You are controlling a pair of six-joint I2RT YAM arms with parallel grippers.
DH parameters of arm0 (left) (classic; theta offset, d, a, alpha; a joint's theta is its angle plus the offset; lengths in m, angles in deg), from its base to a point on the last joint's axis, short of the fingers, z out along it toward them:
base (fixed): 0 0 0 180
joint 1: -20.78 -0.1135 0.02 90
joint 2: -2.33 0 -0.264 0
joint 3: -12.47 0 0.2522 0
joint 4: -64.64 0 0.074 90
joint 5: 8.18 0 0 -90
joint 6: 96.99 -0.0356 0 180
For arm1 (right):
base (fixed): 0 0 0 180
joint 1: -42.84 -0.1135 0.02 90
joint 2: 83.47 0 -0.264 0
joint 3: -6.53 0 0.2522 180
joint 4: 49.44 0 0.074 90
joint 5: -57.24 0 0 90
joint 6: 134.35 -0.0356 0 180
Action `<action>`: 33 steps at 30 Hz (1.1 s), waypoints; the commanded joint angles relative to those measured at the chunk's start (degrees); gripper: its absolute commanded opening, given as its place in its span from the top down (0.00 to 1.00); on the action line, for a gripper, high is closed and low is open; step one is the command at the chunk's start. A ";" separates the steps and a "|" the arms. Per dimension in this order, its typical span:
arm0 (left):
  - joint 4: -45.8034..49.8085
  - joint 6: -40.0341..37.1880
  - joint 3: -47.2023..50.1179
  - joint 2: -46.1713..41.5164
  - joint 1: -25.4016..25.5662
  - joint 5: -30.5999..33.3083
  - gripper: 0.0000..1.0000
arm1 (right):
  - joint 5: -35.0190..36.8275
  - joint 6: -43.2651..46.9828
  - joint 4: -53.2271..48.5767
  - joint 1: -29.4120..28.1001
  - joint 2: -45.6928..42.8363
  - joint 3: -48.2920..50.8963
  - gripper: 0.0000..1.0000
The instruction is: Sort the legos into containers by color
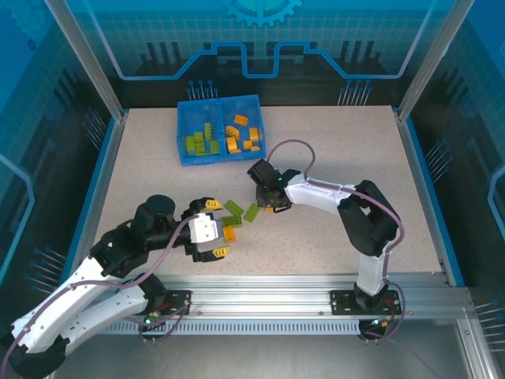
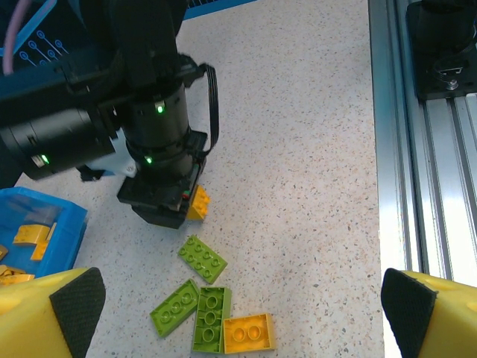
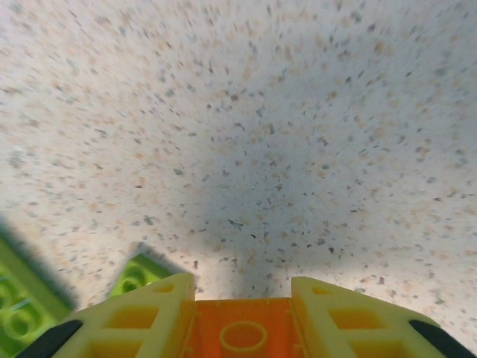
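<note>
- The right gripper (image 1: 271, 204) is clamped on an orange brick (image 3: 242, 332), pinching it between its two yellow fingers (image 3: 141, 324) low over the speckled table (image 1: 331, 142). Whether the brick is clear of the surface cannot be told.
- The grip suits a carry to the blue tray (image 1: 207, 160) at the table's far side. There, sorted orange bricks (image 1: 243, 134) lie in the right compartment and sorted lime-green bricks (image 1: 201, 142) in the left, so the colour rule is plain to see.
- The left gripper (image 1: 218, 228) hangs with its jaws spread wide and nothing in them, over the unsorted pile, probably lined up for its own pick.
- The pile holds three loose lime-green bricks (image 2: 203, 259) and one loose orange brick (image 2: 248, 333), well apart from the tray.
</note>
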 commanded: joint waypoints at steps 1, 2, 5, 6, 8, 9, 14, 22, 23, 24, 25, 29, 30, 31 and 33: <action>-0.16 -1.51 0.79 -0.91 0.35 -0.28 0.01 | 3.87 2.58 0.76 -1.38 -5.85 0.49 0.69; -0.28 -1.58 0.84 -1.04 0.33 -0.27 0.01 | 4.82 4.19 1.27 -2.01 -7.16 0.48 0.69; -0.60 -1.91 1.11 -1.49 0.34 -0.12 0.01 | 8.48 11.45 4.95 -4.11 -9.61 -0.02 0.70; -0.78 -1.90 1.25 -1.72 0.36 0.24 0.01 | 9.73 14.09 6.15 -4.57 -9.76 -0.73 0.71; -1.30 -1.90 1.64 -1.94 0.38 1.52 0.01 | 11.41 18.18 7.97 -4.58 -8.88 -2.94 0.70; -1.75 -1.69 1.98 -2.08 0.30 2.51 0.01 | 11.94 20.21 8.46 -4.42 -7.88 -4.94 0.70; -3.91 0.83 2.73 -0.10 0.38 5.01 0.01 | 12.04 25.66 5.19 -1.34 2.45 -20.17 0.68; -5.57 2.06 3.31 1.29 0.34 5.89 0.01 | 10.56 27.04 -5.29 5.17 26.12 -53.44 0.69; -5.87 2.26 3.30 1.13 0.25 5.89 0.01 | 9.24 26.93 -6.63 6.04 29.91 -57.67 0.69; -6.05 2.33 3.29 1.02 0.27 5.82 0.01 | 8.26 26.73 -8.10 6.67 32.80 -61.80 0.69; -6.29 2.36 3.42 0.76 0.26 5.80 0.01 | 7.18 26.73 -10.25 7.23 36.14 -67.66 0.68; -7.04 2.57 3.94 0.38 0.24 5.68 0.01 | 6.03 30.08 -12.66 7.58 46.78 -81.63 0.67; -7.12 2.63 3.94 0.38 0.20 5.49 0.01 | 5.98 30.45 -12.36 7.64 48.20 -83.05 0.66; -7.20 2.60 3.93 0.46 0.27 5.29 0.01 | 5.84 30.49 -11.56 7.65 49.34 -83.64 0.66; -7.20 2.72 3.98 0.58 0.19 5.28 0.01 | 5.19 30.48 -9.92 7.66 50.15 -83.44 0.65</action>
